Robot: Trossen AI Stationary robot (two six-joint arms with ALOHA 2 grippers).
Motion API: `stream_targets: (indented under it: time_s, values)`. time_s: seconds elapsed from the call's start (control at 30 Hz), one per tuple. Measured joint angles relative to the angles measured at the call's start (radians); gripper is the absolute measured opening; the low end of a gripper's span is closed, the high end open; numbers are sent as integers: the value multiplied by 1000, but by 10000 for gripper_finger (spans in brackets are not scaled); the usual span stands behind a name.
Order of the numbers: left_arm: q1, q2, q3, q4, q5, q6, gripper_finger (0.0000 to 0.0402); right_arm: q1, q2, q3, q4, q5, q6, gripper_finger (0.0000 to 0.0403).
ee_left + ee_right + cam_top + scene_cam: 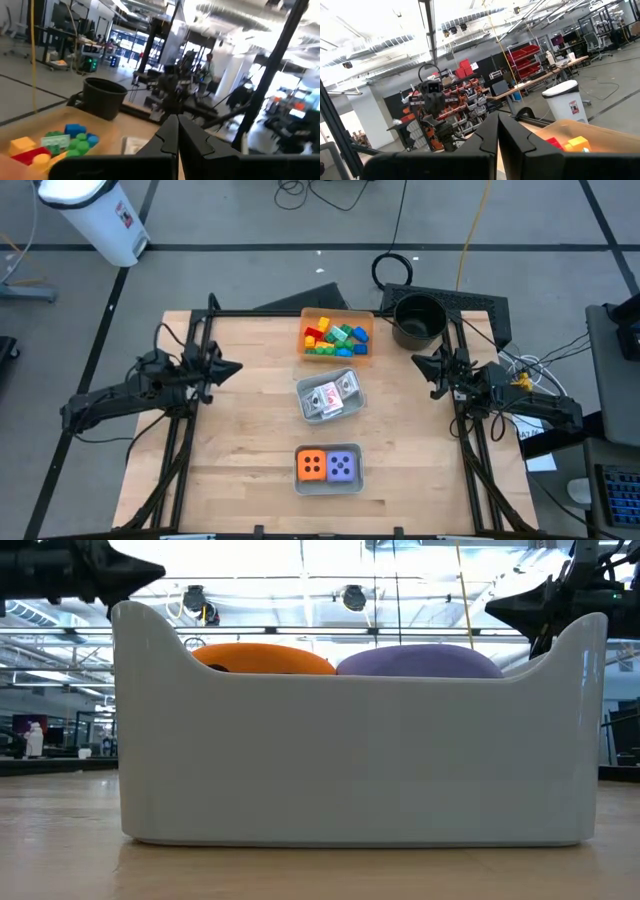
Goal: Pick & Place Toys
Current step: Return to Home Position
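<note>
The toys lie in three trays along the table's middle. Red, yellow, green and blue bricks (pixel 335 338) fill the orange tray (pixel 303 316) at the far side. Pink and white cards (pixel 331 396) lie in a clear grey tray (pixel 302 390). An orange die (pixel 312 466) and a purple die (pixel 343 466) sit side by side in the near grey tray (pixel 328 488). My left gripper (pixel 238 367) is shut at the table's left edge, holding nothing. At the right edge my right gripper (pixel 415 360) is shut and holds nothing either.
A black pot (pixel 418 318) stands on the table near its far right corner, with a dark plate behind it. A white bin (pixel 95 215) stands on the floor beyond the far left. Bare wood lies left and right of the trays.
</note>
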Motion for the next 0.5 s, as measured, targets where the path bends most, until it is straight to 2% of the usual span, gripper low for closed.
stream_targets:
  time_s: [0.23, 0.5]
  values:
    - [0, 0, -65, 2, -17, 107, 2, 0, 0, 0, 0, 0, 0, 9]
    - [0, 0, -168, 73, -52, 128, 2, 0, 0, 0, 0, 0, 0, 8]
